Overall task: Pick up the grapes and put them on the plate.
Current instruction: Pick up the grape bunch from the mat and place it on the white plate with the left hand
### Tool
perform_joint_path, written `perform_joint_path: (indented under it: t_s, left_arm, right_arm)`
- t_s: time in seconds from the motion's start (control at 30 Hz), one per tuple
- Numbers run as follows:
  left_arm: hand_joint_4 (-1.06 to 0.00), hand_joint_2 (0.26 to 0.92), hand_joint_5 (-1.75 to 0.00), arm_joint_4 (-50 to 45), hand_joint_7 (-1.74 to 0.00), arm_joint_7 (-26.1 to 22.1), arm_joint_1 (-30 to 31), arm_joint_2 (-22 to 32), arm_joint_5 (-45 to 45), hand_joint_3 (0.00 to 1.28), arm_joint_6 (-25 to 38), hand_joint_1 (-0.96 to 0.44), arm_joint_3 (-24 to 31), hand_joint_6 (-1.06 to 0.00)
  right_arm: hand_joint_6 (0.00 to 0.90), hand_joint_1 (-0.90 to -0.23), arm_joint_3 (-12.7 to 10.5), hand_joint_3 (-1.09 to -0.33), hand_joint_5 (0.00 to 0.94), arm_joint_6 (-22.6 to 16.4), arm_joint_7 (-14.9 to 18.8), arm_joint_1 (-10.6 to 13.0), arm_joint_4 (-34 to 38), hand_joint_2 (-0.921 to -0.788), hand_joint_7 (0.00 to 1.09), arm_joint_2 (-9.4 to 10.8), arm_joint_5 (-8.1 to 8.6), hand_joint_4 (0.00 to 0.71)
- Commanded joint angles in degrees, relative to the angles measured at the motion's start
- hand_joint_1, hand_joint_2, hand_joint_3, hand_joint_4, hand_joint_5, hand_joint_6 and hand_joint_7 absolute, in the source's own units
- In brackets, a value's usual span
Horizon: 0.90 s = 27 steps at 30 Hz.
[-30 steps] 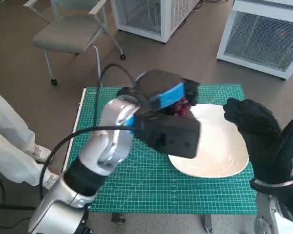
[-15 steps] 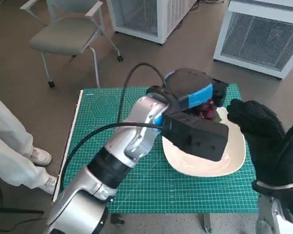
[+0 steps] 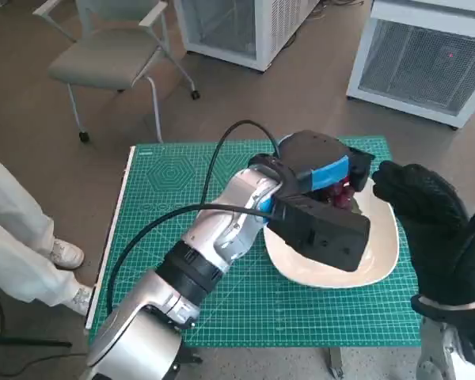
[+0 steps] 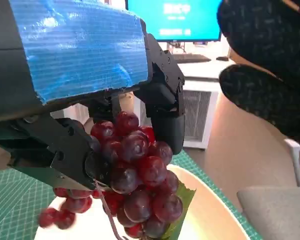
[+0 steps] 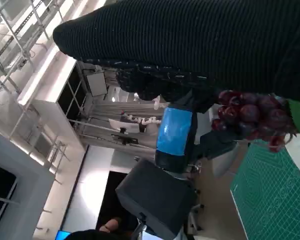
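A green gridded cutting mat (image 3: pixel 214 313) is covering the counter, which is standing on a brown floor (image 3: pixel 245 103) with one grey chair (image 3: pixel 111 59) and two white louvred cabinets (image 3: pixel 427 63) behind. One white plate (image 3: pixel 380 257) is lying on the mat. The left robot hand (image 3: pixel 324 166) is gripping one bunch of red grapes (image 4: pixel 135 185) just above the plate. The right robot hand (image 3: pixel 427 222) is hovering beside it, seemingly holding nothing with fingers apart. A blue monitor (image 4: pixel 172 20) is showing writing too blurred to read.

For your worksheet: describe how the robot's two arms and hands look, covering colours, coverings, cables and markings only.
The left arm is silvery-pale with black joint sections and a black cable looping along it. A black box sits at its wrist. The left hand is black with blue tape across its back. The right hand wears a black knitted glove with a pale band at the wrist.
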Motion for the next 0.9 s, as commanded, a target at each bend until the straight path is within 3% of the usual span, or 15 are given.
perform_joint_path:
  t_s: [0.03, 0.3, 0.37, 0.43, 0.5, 0.6, 0.7, 0.9]
  left_arm:
    - [-0.61, 0.921, -1.24, 0.0, -1.31, -1.4, -2.1, -0.6, -0.8, 0.16, 0.6, 0.0, 0.0, -0.5]
    - [-0.58, 0.921, -1.29, 0.9, -1.36, -7.8, -2.8, -1.3, -3.8, 0.21, 2.8, 0.0, 1.0, -0.42]
    - [-0.53, 0.918, -1.19, 1.4, -1.32, -9.2, -3.1, -1.1, -4.2, 0.2, 2.3, -0.08, 0.7, -0.43]
    - [-0.44, 0.91, -0.86, 1.8, -1.06, -9.9, -3.2, -0.6, -4.0, 0.15, 1.2, -0.22, 0.2, -0.4]
    - [-0.36, 0.909, -0.5, 2.1, -0.68, -9.9, -3.2, -0.3, -3.7, 0.08, 0.4, -0.33, -0.1, -0.36]
    - [-0.27, 0.916, -0.18, 3.2, -0.35, -9.0, -3.2, -0.2, -3.4, 0.03, -0.7, -0.42, -0.2, -0.33]
    - [-0.19, 0.92, -0.06, 4.4, -0.2, -7.7, -3.0, -0.3, -3.4, 0.02, -1.5, -0.45, -0.1, -0.32]
    - [-0.12, 0.921, -0.01, 5.7, -0.11, -5.4, -2.5, -0.6, -3.6, 0.02, -1.4, -0.48, 0.3, -0.29]
  right_arm:
    - [0.259, -0.328, -0.2, -0.598, 0.808, 0.2, -0.6, 1.5, 0.2, -0.921, 0.97, 0.2, -0.39, 0.471]
    - [0.259, -0.325, -0.1, -0.6, 0.806, -0.1, -0.9, 1.6, 0.2, -0.921, 0.97, 0.2, -0.8, 0.472]
    - [0.26, -0.325, -0.1, -0.6, 0.805, -0.2, -1.0, 1.6, 0.3, -0.921, 0.97, 0.2, -0.88, 0.472]
    - [0.26, -0.325, -0.1, -0.6, 0.805, -0.3, -1.1, 1.5, 0.4, -0.921, 0.97, 0.2, -0.95, 0.473]
    - [0.26, -0.325, 0.0, -0.6, 0.805, -0.4, -1.1, 1.6, 0.5, -0.921, 0.97, 0.2, -0.99, 0.476]
    - [0.26, -0.326, 0.0, -0.6, 0.805, -0.5, -1.2, 1.6, 0.4, -0.921, 0.96, 0.2, -1.04, 0.479]
    - [0.26, -0.327, 0.0, -0.6, 0.804, -0.5, -1.2, 1.7, 0.4, -0.921, 0.96, 0.2, -1.06, 0.482]
    - [0.26, -0.327, 0.0, -0.599, 0.802, -0.5, -1.2, 1.7, 0.4, -0.921, 0.96, 0.2, -1.08, 0.484]
